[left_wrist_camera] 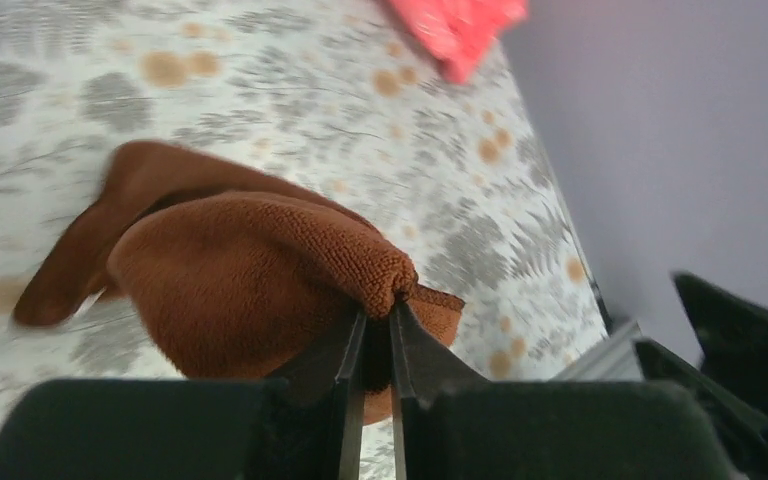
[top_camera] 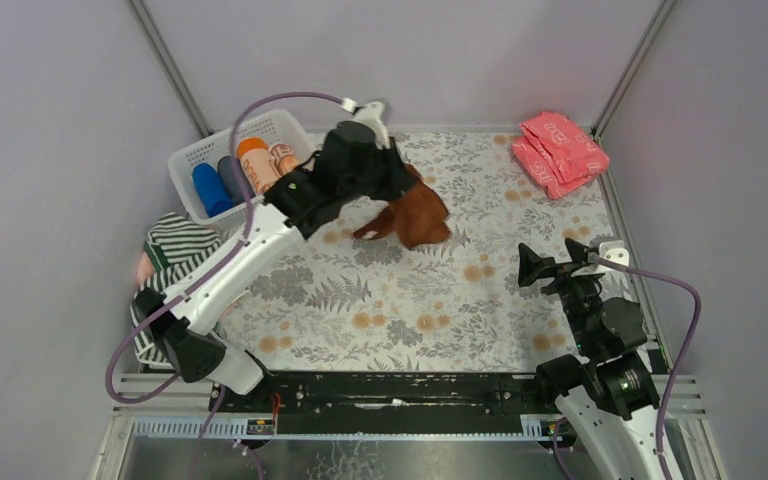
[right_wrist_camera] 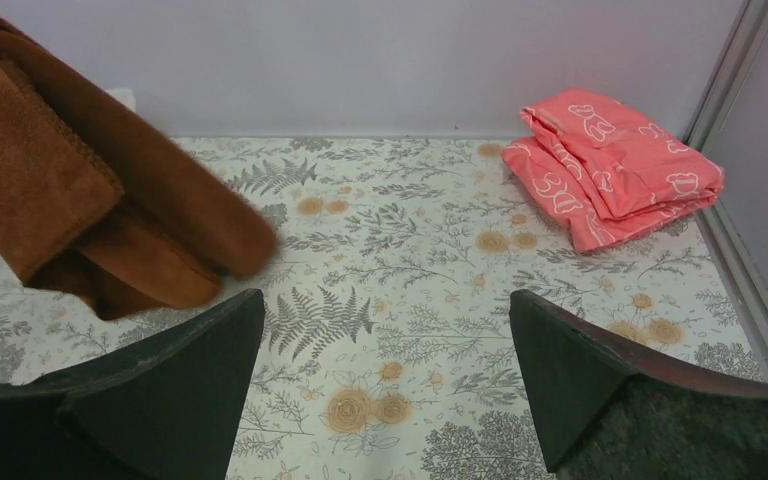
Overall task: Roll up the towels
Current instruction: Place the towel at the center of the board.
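My left gripper (top_camera: pixel 400 178) is shut on the rust-brown towel (top_camera: pixel 415 215) and holds it up over the middle back of the floral mat; the towel hangs unrolled. In the left wrist view the jaws pinch a fold of the towel (left_wrist_camera: pixel 250 270) at the gripper (left_wrist_camera: pixel 377 310). The towel also hangs at the left of the right wrist view (right_wrist_camera: pixel 90 200). The striped towel (top_camera: pixel 172 250) lies in a heap at the left edge, with a bit of pale pink towel (top_camera: pixel 143 268) beside it. My right gripper (top_camera: pixel 560 260) is open and empty at the right, high over the mat (right_wrist_camera: pixel 385 310).
A white basket (top_camera: pixel 195 152) at the back left holds several rolled towels, blue, dark and orange. A folded coral-pink cloth (top_camera: pixel 560 150) lies at the back right corner, also in the right wrist view (right_wrist_camera: pixel 610 165). Grey walls enclose the floral mat (top_camera: pixel 410 300).
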Tool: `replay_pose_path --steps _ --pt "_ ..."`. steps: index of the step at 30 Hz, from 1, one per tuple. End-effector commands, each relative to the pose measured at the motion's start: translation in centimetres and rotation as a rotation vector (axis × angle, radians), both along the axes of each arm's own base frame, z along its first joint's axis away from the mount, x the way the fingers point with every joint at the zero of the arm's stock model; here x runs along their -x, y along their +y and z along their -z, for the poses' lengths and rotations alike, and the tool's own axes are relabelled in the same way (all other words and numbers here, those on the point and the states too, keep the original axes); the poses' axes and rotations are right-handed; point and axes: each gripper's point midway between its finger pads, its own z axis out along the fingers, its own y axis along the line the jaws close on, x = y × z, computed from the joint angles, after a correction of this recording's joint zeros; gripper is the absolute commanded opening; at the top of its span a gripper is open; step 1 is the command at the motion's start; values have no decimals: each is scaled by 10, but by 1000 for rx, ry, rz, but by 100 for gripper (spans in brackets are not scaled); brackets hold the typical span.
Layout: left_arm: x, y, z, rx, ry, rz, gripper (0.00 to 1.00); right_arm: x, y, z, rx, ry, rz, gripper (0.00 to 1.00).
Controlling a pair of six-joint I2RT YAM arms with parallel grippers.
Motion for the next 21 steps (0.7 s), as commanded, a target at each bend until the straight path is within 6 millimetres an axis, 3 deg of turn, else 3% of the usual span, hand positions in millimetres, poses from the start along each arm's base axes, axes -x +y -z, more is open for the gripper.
replay_pose_path --steps 1,4,8,12,16,21 --pt "16 -42 -22 13 -119 159 16 0 7 -23 -30 -5 -31 99" --pt "18 -28 19 -51 -82 112 35 -3 17 -22 -39 57 -72 99" --pt "26 11 64 -143 -45 -4 54 -10 31 -12 -53 156 -123 99" --pt "43 27 96 -183 11 -9 62 -24 36 8 -84 274 -97 99" --pt "67 6 136 -165 130 101 63 -42 33 49 -103 431 -5 99" --pt "104 -60 174 -130 172 263 65 -56 34 103 -102 627 75 99"
